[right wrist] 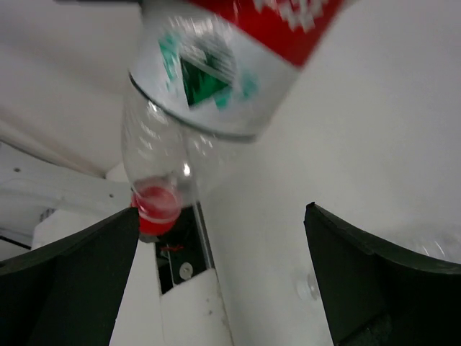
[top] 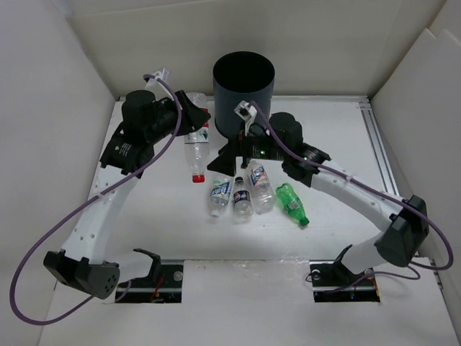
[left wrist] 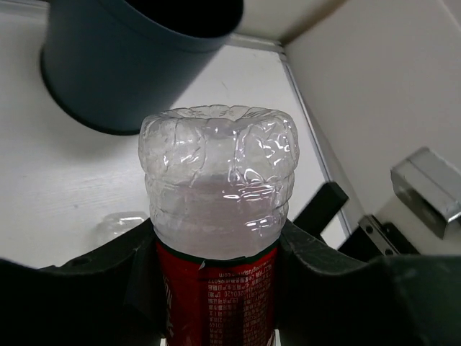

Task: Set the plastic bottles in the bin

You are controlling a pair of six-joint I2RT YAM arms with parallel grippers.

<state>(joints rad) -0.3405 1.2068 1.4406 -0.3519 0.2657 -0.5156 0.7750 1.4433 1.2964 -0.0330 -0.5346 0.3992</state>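
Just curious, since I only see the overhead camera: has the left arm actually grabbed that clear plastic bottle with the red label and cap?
Observer: Yes, the left wrist camera shows the left gripper shut on the clear red-labelled bottle.
Operator: Gripping where?
Observer: On the red label; the crinkled clear base sticks out toward the tall dark cylindrical bin.
Operator: And the right one?
Observer: The right gripper is open wide, holding nothing.

Diffuse overhead light is filling the white enclosure (top: 57, 72) evenly, casting soft shadows. Highlights are glinting on the red-label bottle (left wrist: 216, 166); the right wrist view is showing it blurred.
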